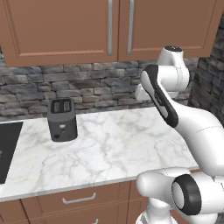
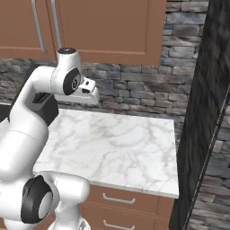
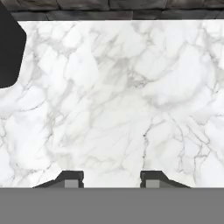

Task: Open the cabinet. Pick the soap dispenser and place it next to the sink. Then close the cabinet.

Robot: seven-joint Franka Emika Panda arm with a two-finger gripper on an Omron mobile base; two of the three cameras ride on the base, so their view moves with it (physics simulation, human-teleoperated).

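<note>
My end effector (image 3: 112, 179) points down at bare marble, its two dark tips standing apart with nothing between them; I hold nothing. I judge it is kept spread like this because the first thing it must take is a slim bar handle, and an empty, parted end effector is ready for that.

Below it lies the table (image 3: 113, 109), white with grey veins, running back to the stone wall at the top of the hand view. A dark rounded shape at the left edge of that view is probably the toaster (image 1: 62, 119), which stands on the table to my left, near the backsplash and well apart from my hand.

My arm is folded, elbow high, so the wrist hangs above the table's rear half, just in front of the stone wall (image 1: 87, 85). That posture keeps me clear of the table while leaving room to swing upward.

Above is the cabinet (image 1: 65, 30), both doors flush and closed, their silver handles (image 1: 110, 26) side by side at the centre seam. Since it is closed, I judge the dispenser to be inside it, hidden from me. I cannot say where the sink lies. Opening the cabinet is not yet done; reaching up to a handle is my next move.
</note>
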